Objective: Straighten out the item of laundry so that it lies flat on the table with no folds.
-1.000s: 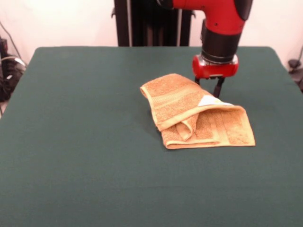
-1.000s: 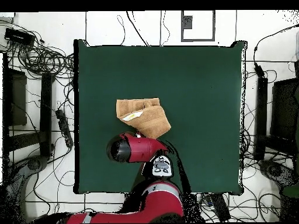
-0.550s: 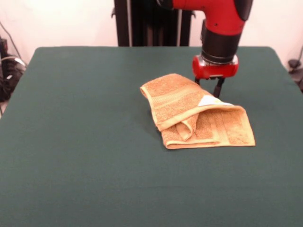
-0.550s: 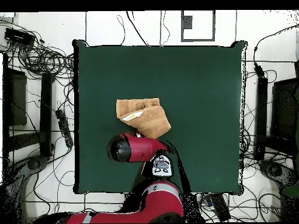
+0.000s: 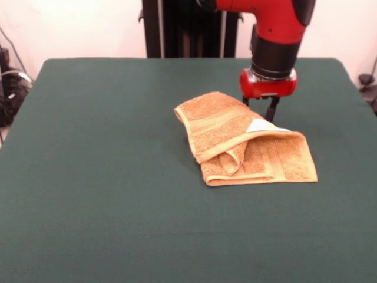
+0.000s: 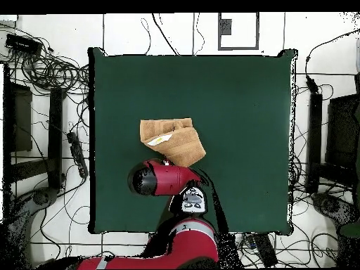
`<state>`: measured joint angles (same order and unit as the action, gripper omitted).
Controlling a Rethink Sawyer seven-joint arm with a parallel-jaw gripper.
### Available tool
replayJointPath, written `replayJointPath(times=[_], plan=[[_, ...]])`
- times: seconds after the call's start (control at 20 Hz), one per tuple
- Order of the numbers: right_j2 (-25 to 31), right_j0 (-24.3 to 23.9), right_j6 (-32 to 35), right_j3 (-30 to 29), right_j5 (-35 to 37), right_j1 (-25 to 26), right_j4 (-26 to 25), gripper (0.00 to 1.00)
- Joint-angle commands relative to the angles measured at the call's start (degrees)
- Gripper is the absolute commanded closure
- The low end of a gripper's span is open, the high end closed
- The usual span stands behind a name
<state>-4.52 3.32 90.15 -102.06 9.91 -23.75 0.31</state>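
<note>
Towel (image 5: 244,140) lies folded and bunched near the middle of the table (image 5: 106,177), white tag (image 5: 259,125) showing no legible writing. Gripper (image 5: 260,111) hangs at the towel's far edge, fingers spread wide, pinching nothing.

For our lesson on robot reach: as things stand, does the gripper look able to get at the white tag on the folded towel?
Probably yes. The gripper hangs just behind the towel, and the white tag lies exposed on top close by, with nothing between them.
</note>
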Motion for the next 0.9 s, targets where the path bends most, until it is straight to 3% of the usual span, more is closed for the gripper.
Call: replayJointPath(times=[0.05,0.35,0.9], plan=[[2.3,0.1,11.9,7.4,-5.0,6.4,3.3,0.0],[2.7,0.7,11.8,6.0,-5.4,3.6,2.7,0.0],[3.1,1.2,10.4,5.5,2.7,-3.9,3.2,0.0]])
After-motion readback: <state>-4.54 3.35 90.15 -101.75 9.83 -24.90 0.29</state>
